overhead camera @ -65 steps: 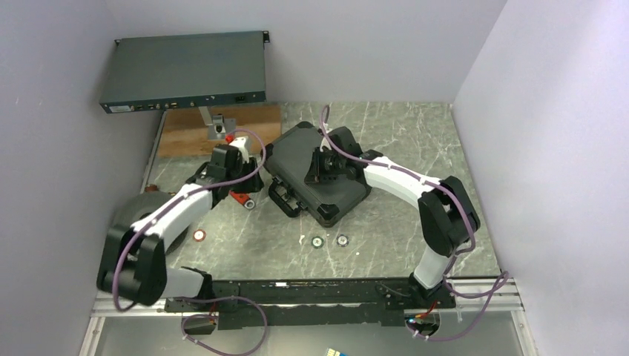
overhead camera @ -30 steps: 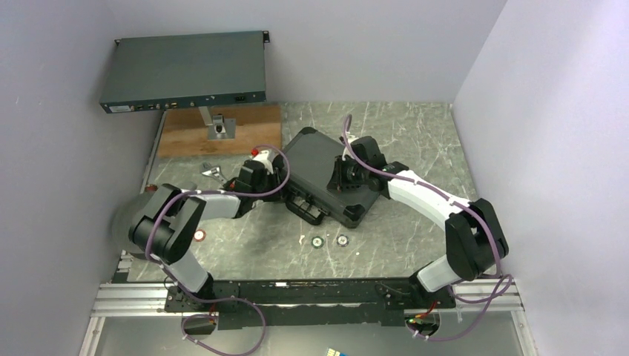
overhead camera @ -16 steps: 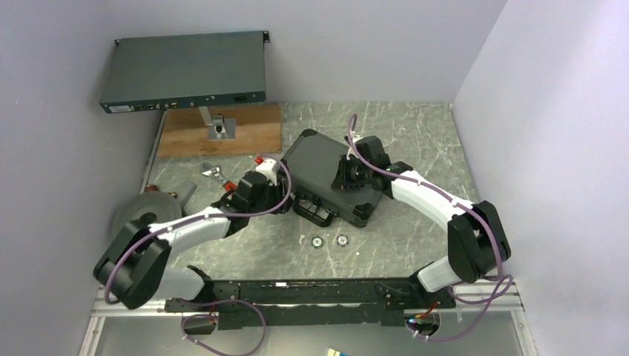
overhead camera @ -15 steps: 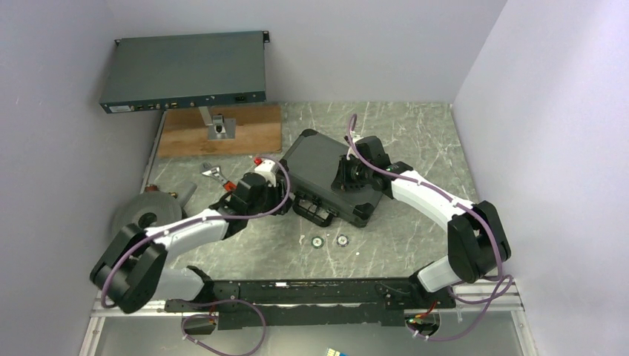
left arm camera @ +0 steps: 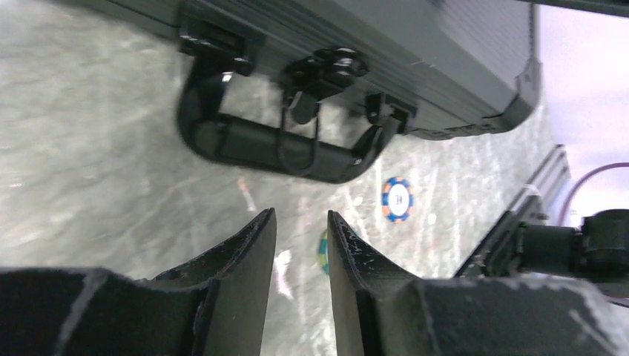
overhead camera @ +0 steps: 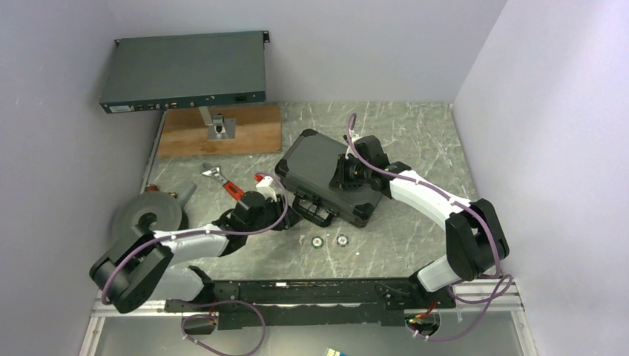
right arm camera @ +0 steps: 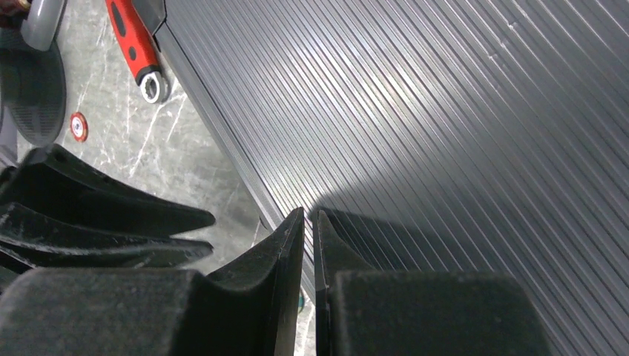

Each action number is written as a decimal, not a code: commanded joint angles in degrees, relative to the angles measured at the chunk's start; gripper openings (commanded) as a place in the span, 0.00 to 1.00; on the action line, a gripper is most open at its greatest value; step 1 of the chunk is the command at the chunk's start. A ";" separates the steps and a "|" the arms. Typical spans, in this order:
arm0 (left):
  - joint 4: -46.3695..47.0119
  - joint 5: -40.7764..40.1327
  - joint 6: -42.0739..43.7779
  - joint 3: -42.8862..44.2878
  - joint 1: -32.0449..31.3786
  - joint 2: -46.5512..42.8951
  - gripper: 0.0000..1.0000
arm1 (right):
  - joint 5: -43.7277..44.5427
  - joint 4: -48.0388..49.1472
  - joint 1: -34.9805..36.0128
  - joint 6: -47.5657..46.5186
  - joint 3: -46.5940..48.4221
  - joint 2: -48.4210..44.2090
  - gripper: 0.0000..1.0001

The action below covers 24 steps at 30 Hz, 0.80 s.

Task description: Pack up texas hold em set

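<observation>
On the table (overhead camera: 415, 126): case (overhead camera: 317, 159) lies diagonal, handle (left arm camera: 256, 145) facing near-left | left hand (left arm camera: 300, 216) parted, empty | right hand (right arm camera: 305, 213) clenched

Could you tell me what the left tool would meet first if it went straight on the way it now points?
Probably the carry handle of the black case, lying straight ahead of the left tool; depth is unclear, so it might graze the table first.

The black ribbed case (overhead camera: 311, 159) is lying shut, its handle (overhead camera: 311, 211) facing the near edge — two small chips (overhead camera: 317, 241) sitting loose just beside it.
</observation>
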 commanded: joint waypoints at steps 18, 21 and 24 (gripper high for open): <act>12.70 -9.63 -24.33 -0.41 -5.58 9.85 0.52 | 2.28 -6.86 0.06 -0.54 -2.97 3.95 0.13; 15.15 -9.52 -24.80 -0.95 -5.58 11.41 0.52 | 2.16 -6.81 0.08 -0.51 -2.99 4.08 0.13; 18.26 -8.97 -24.93 -0.86 -5.58 13.71 0.50 | 2.15 -6.74 0.07 -0.59 -2.91 4.27 0.13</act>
